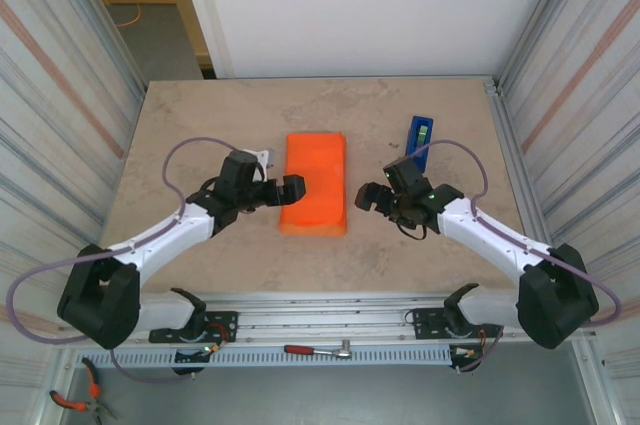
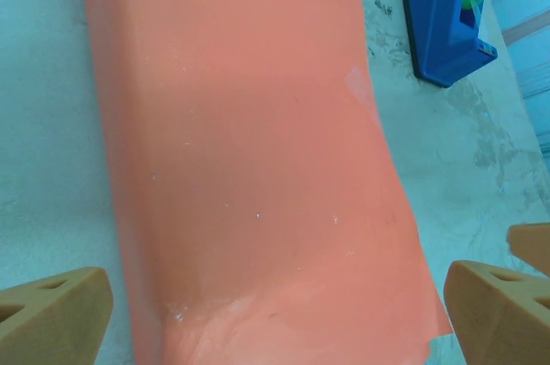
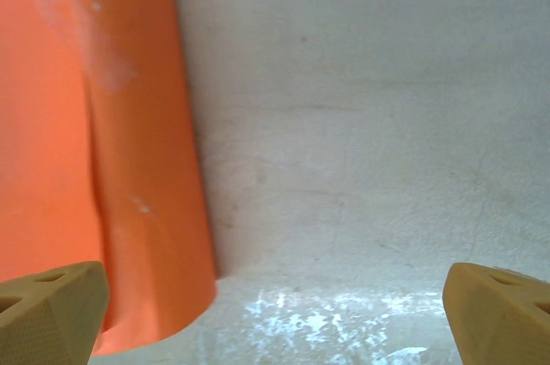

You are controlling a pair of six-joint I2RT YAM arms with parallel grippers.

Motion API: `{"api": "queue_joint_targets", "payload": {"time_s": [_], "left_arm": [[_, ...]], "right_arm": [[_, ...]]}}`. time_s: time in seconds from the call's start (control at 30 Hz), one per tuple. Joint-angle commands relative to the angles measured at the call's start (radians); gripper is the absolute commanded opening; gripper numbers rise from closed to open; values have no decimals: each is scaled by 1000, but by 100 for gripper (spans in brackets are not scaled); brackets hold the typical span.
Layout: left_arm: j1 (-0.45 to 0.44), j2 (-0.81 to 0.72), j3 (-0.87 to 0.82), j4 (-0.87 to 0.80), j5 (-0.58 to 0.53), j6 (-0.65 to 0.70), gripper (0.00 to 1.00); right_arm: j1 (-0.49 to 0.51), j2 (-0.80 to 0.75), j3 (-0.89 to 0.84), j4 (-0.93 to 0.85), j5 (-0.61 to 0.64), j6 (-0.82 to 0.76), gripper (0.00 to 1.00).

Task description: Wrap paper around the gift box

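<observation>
Lying folded, paper [image 1: 315,185] (bright orange)

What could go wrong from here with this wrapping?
The paper lies folded over, and both jaws stand open beside it, holding nothing. Its right edge looks lifted off the table, so the fold may spring open. The tape dispenser stands close past the paper's far right corner, so a careless reach there could knock it over.
</observation>
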Motion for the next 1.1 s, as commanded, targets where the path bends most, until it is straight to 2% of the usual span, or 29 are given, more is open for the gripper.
{"api": "queue_joint_targets", "payload": {"time_s": [0.0, 0.27, 0.43, 0.5, 0.63, 0.83, 0.93, 1.07], "left_arm": [[17, -16, -34, -16, -9, -19, 99], [26, 44, -55, 50, 73, -26, 99], [20, 108, -50, 96, 103, -39, 99], [7, 126, -51, 118, 107, -47, 99], [-26, 159, -51, 165, 116, -82, 99], [-84, 167, -62, 228, 109, -132, 99], [-85, 144, -57, 186, 78, -121, 99], [-79, 79, -45, 77, -14, -66, 99]], "right_arm": [[11, 13, 51, 5, -66, -27, 98], [27, 127, 38, 206, -205, 29, 98], [67, 228, 84, 242, -215, 60, 99], [78, 268, 105, 240, -217, 71, 96], [83, 328, 131, 261, -234, 87, 80], [66, 341, 140, 276, -259, 91, 63], [52, 319, 139, 256, -260, 79, 66], [44, 267, 133, 188, -221, 36, 87]]}}
